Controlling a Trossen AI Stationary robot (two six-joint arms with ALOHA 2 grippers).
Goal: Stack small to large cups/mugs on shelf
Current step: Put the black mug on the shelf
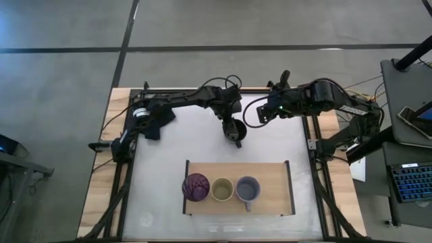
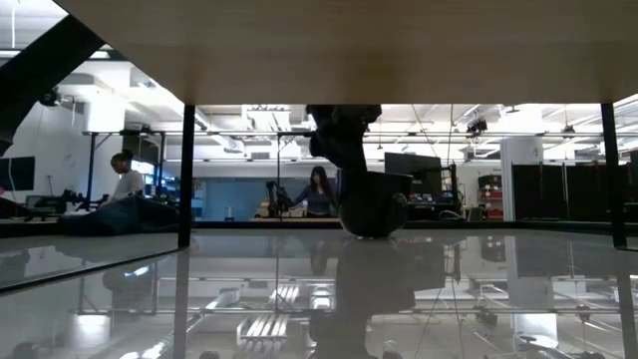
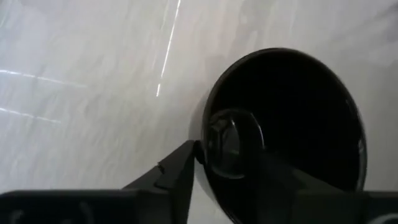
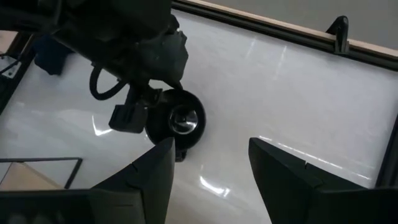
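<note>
The black mug [image 1: 235, 131] stands upright on the white tabletop, behind the shelf [image 1: 270, 196]. My left gripper [image 3: 224, 158] comes down on it from above, open, one finger inside the mug [image 3: 280, 124] and one outside its wall. On the shelf stand the purple tumbler [image 1: 196, 187], the yellow cup [image 1: 222, 190] and the grey mug [image 1: 248, 190] in a row. My right gripper [image 4: 211, 162] hangs open above the table's far right part, holding nothing. My left gripper straddles the mug's rim [image 3: 202, 134], slanting down from the far left. The outer fingertip [image 3: 186, 163] lies right beside the wall, and I cannot tell whether it touches. A gap shows between the wall and the inner finger. The mug rests on the table.
A dark blue cloth [image 1: 156, 121] lies at the table's far left. The shelf's right end [image 1: 273, 192], beside the grey mug, is bare wood between black end rails [image 1: 289, 187]. People and desks show in the room beyond in the low view.
</note>
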